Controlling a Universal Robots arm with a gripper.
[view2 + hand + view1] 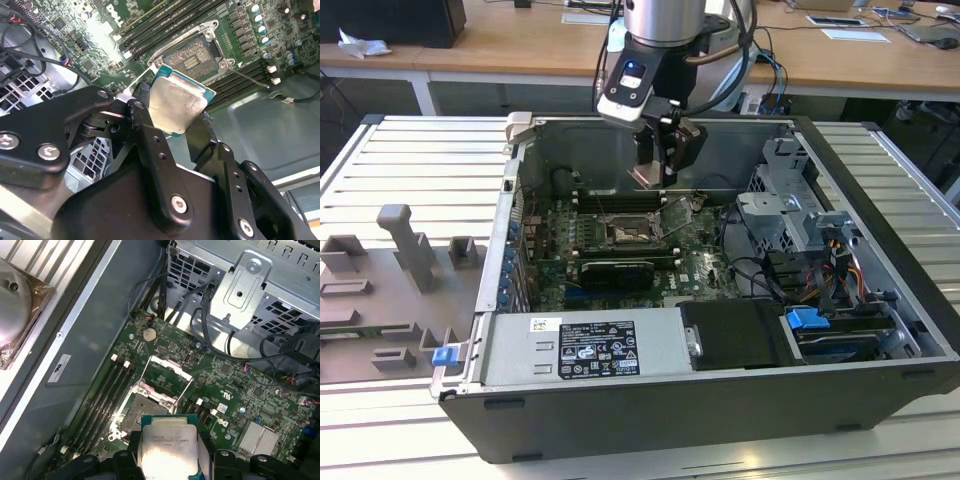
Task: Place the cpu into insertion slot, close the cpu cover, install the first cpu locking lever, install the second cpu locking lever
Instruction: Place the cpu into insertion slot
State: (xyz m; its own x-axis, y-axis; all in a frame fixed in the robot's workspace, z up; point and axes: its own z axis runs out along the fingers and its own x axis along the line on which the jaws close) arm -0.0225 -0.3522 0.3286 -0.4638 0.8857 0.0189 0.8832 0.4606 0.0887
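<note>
The end effector is clamped on the cpu. The chip is pinched by two of its side edges, so its shiny grey top and its under side are both left bare. It seems to be held this way so that nothing gets between the chip and the place it must go into. The cpu is up in the air and not yet set down.

Below it, the insertion slot is seen, open and with nothing in it. The chip is hung over the board near this slot, but the two are apart.

Just past the slot, the cpu cover is swung back on its hinge. It is likely left open so the slot can be reached from above. A thin metal lever is seen sticking out beside the slot, not hooked down.

The green board is laid flat inside the computer case, which is set on its side with one wall off, so the board can be reached from the top. The case is rested on a ribbed grey surface. Far behind, wooden desks are seen.
</note>
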